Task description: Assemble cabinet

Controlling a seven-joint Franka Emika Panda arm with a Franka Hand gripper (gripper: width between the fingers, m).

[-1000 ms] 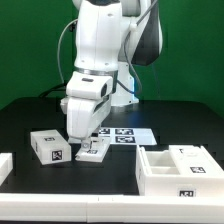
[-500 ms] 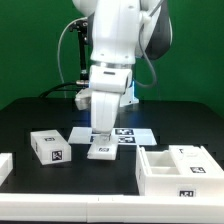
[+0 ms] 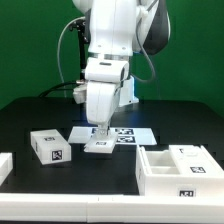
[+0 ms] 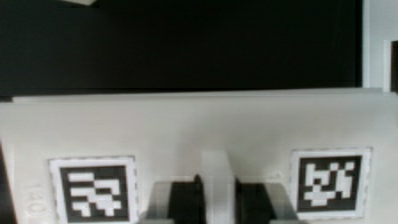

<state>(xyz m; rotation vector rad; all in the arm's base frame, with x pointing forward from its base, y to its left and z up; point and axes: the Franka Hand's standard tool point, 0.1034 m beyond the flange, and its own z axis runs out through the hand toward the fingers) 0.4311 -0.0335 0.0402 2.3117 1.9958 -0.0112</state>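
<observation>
The cabinet (image 3: 180, 170), a large white boxy body with inner dividers and a tag on its front, stands at the exterior view's right front. My gripper (image 3: 98, 134) is left of it, over the near edge of the marker board (image 3: 125, 134). It is shut on a small flat white tagged panel (image 3: 98, 146), held at or just above the table. In the wrist view the panel (image 4: 196, 125) fills the lower half of the frame with two tags. My gripper (image 4: 217, 200) has a dark finger on each side of the panel's middle ridge.
A small white tagged block (image 3: 50, 147) lies at the exterior view's left. Another white piece (image 3: 5, 166) shows at the far left edge. The table is black, with a green wall behind.
The arm has swung toward the exterior view's right with the white panel in its grip. The panel now sits a little further right and back. The block and cabinet have not moved.
</observation>
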